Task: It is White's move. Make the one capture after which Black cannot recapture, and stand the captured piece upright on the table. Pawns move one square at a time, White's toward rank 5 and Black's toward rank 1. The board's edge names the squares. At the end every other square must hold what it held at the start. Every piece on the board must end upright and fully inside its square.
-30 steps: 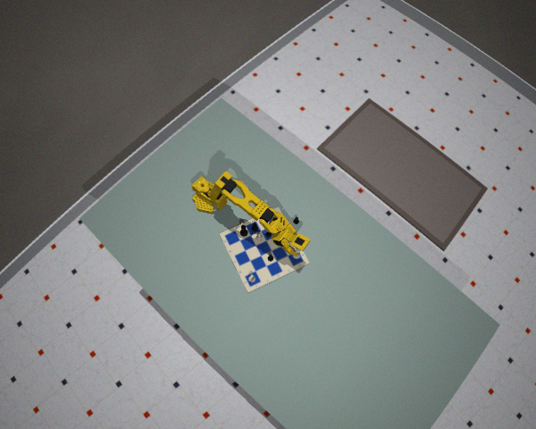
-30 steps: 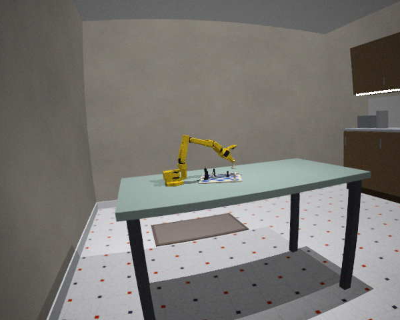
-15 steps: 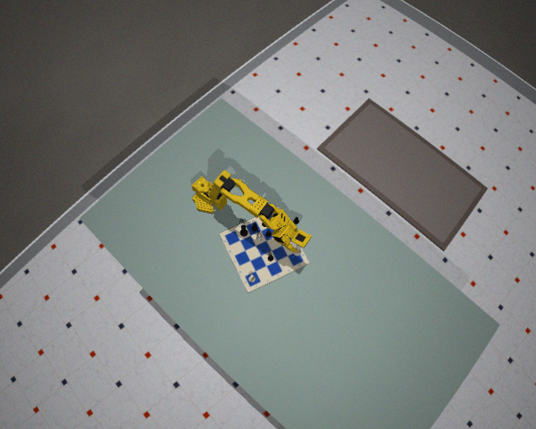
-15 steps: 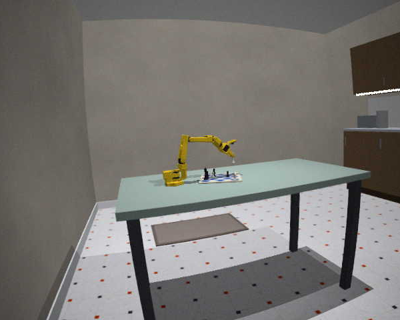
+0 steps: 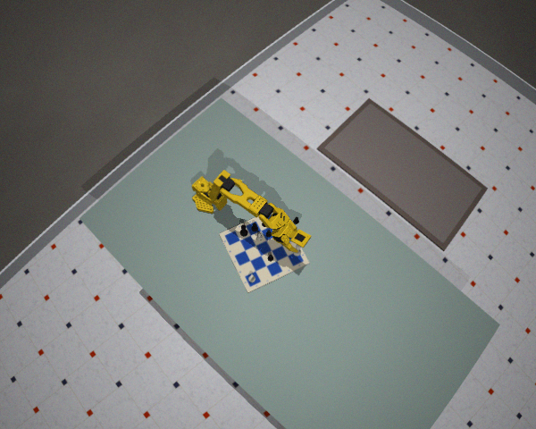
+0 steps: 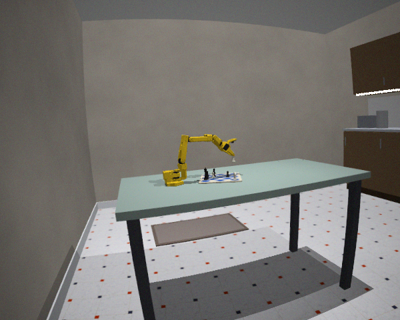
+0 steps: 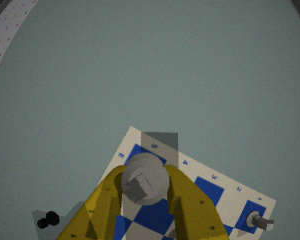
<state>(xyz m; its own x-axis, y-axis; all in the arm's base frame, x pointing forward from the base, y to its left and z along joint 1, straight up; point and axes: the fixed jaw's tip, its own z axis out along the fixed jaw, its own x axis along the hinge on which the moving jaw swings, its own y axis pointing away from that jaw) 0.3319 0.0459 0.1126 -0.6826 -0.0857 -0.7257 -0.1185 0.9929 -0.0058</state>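
1. While the gripper [image 7: 146,190] is clamped nearly shut on a white piece [image 6: 233,159], it hangs high above the board [image 5: 247,284], which lies about midway between the table's [image 6: 297,175] long edges.
2. A black piece [image 7: 48,219] stands off the board on the table, so the capturing move seems under way.
3. Next: lower the white piece upright, fully inside the vacated square; I cannot tell which one.

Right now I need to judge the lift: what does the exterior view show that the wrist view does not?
Only the exterior view shows the small white chess piece hanging clear above the blue-and-cream chessboard. Only the wrist view shows that piece's round pale base squeezed between the yellow fingers. Both show the gripper shut on it, plus a black piece standing on the green table.
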